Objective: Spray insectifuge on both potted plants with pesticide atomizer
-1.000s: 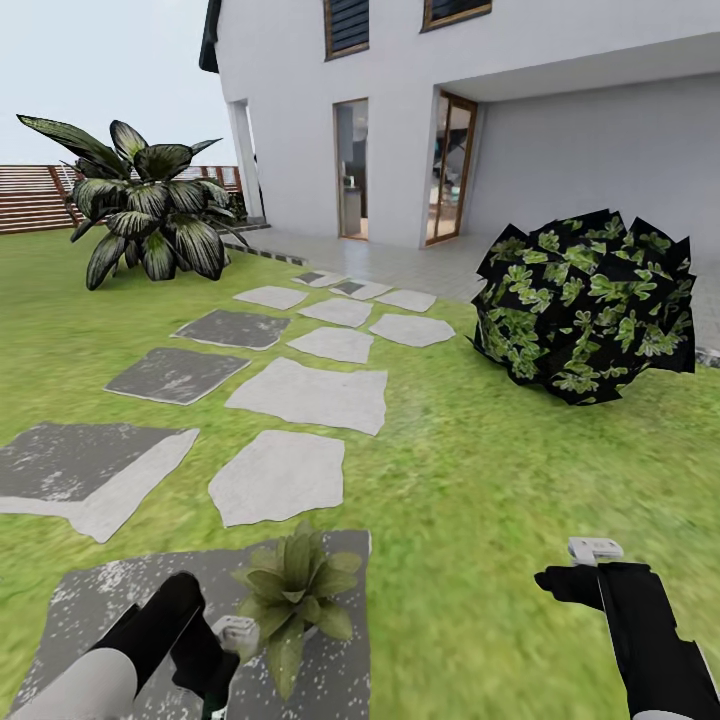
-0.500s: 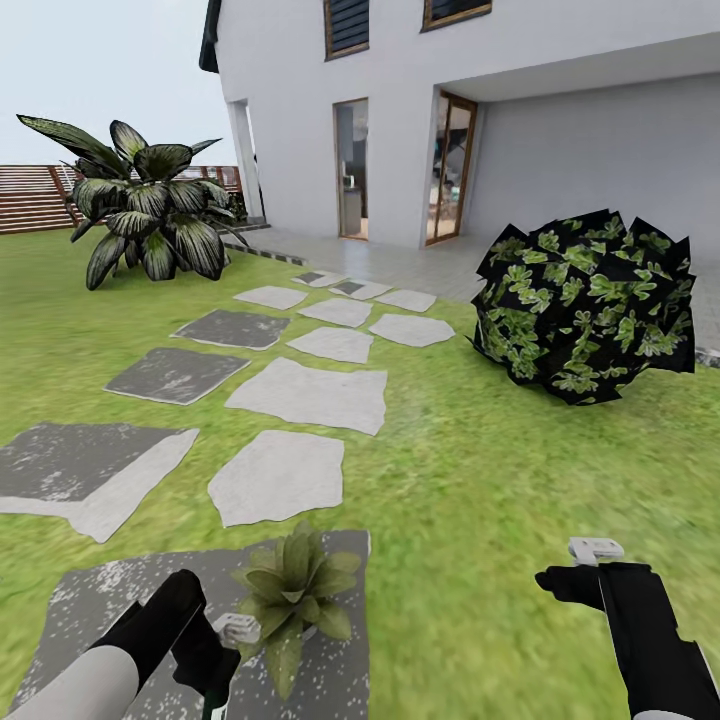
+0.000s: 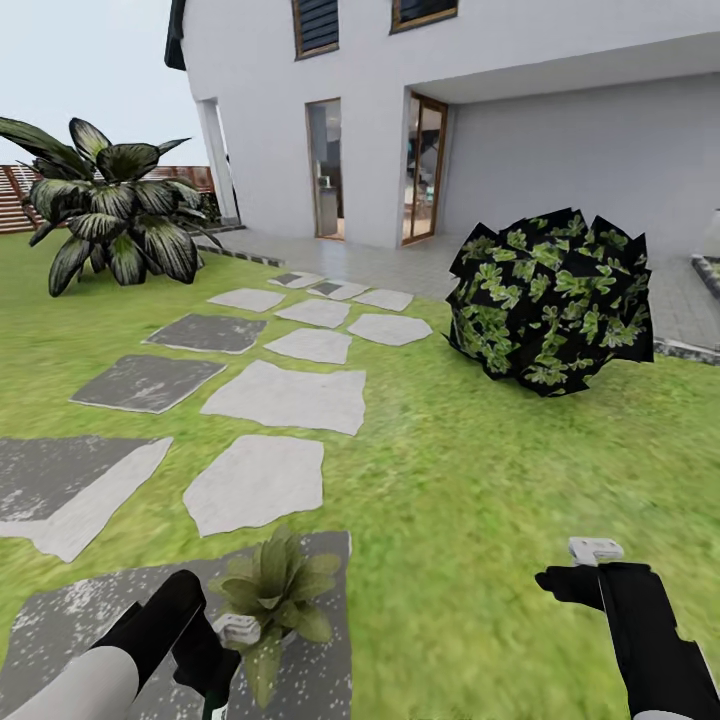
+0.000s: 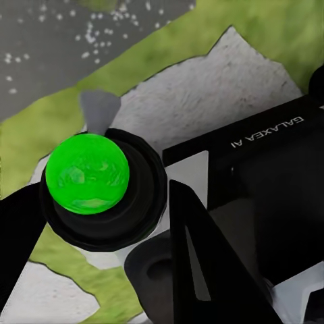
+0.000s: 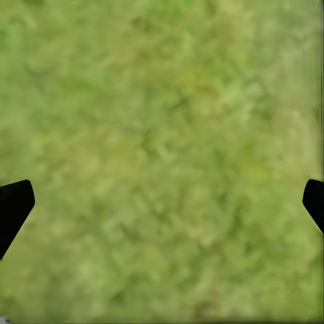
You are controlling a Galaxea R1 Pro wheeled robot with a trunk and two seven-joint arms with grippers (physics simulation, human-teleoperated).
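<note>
One of the potted plants (image 3: 272,592), a low rosette of pointed green leaves, stands on a dark grey paving stone (image 3: 90,620) at the bottom left of the head view. My left gripper (image 3: 215,655) hangs right beside it, on its left. In the left wrist view the left gripper (image 4: 101,226) is shut on the pesticide atomizer (image 4: 88,174), seen end-on as a green dome in a black collar over a whitish body. My right gripper (image 3: 578,570) is open over bare lawn, fingertips (image 5: 13,202) wide apart. Insectifuge specks cannot be made out on the leaves.
Grey and white stepping stones (image 3: 285,395) run ahead toward the white house (image 3: 560,110). A dark round bush (image 3: 550,300) stands on the lawn to the right. A large striped broad-leaved plant (image 3: 110,215) and a brown fence (image 3: 15,195) are at the far left.
The whole head view has slid left, so the camera has turned right. Both arms keep their places in the picture; the potted plant now lies closer to my left gripper.
</note>
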